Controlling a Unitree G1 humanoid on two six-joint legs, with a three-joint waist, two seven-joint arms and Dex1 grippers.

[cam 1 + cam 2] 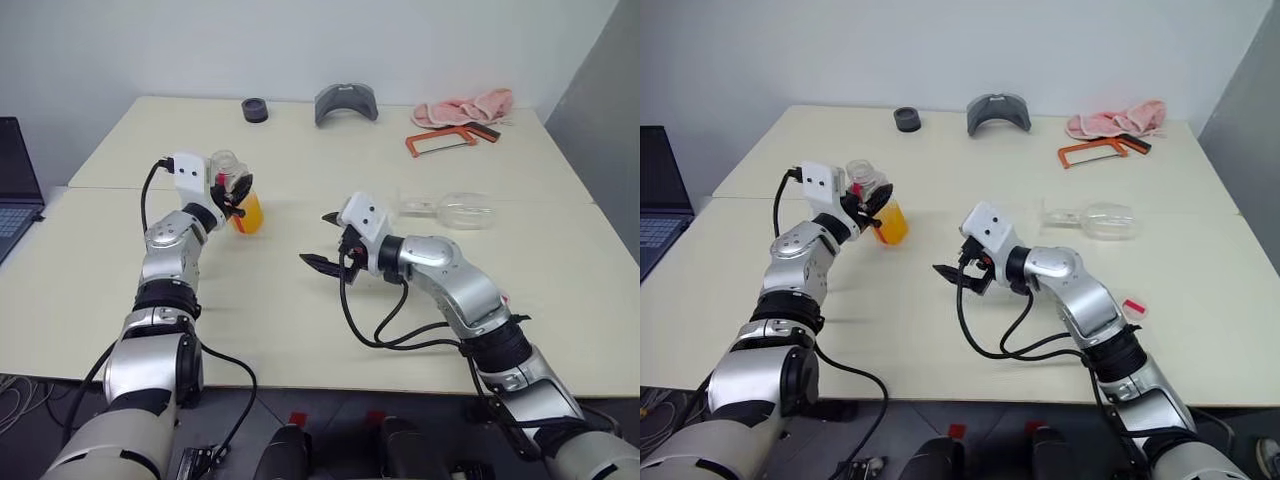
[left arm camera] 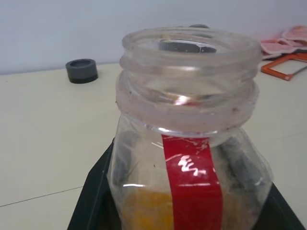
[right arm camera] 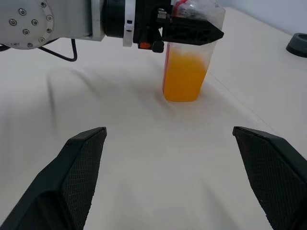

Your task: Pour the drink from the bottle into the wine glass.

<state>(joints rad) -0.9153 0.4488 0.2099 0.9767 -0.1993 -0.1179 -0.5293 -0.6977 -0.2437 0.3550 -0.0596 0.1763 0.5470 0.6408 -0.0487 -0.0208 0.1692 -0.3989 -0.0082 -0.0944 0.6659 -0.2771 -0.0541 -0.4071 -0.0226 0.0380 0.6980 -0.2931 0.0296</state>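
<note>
- The wine glass (image 1: 455,210) lies on its side on the table (image 1: 300,330), well right of the bottle (image 1: 240,196); I judge it must be stood upright before I pour.
- My left gripper (image 1: 232,196) clamps the uncapped bottle, upright, drink (image 3: 184,76) in its lower half.
- My right gripper (image 1: 325,240) gapes wide, empty, between bottle and glass.

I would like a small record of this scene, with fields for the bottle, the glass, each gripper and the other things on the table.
bottle: upright, cap off, about half full of orange drink
wine glass: lying on its side, empty
left gripper: shut on the bottle
right gripper: open, empty, facing the bottle
red cap: on the table by the right arm
far edge: black ring, grey part, orange saw, pink cloth
</note>
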